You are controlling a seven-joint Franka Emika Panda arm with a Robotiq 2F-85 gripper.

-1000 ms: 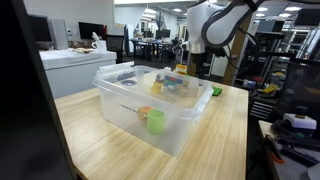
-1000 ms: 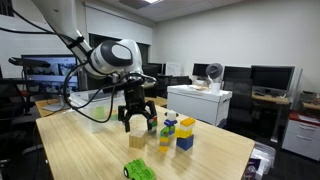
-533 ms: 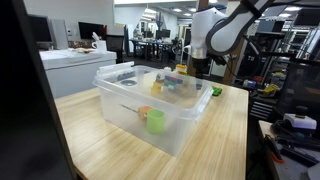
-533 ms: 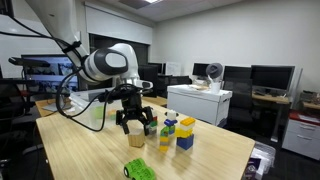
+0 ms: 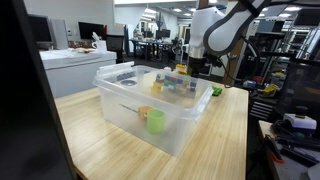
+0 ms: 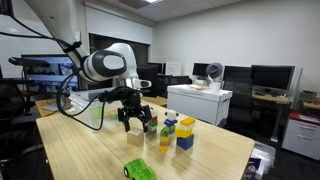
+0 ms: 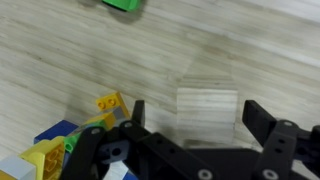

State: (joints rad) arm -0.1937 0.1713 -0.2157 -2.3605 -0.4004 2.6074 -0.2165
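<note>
Wide-open end effector (image 7: 192,112) over wooden block (image 7: 208,104)

Glossy white arm (image 6: 105,63), black jaws

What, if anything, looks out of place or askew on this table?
Nothing is spilled or damaged. Only the green toy stands out: it lies alone near the table edge, apart from the coloured block stack and the wooden block under the open gripper.

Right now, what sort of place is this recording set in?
Probably an open-plan office or lab: desk monitors line the background, and a robot arm works over a wooden worktable that carries a clear plastic bin.
</note>
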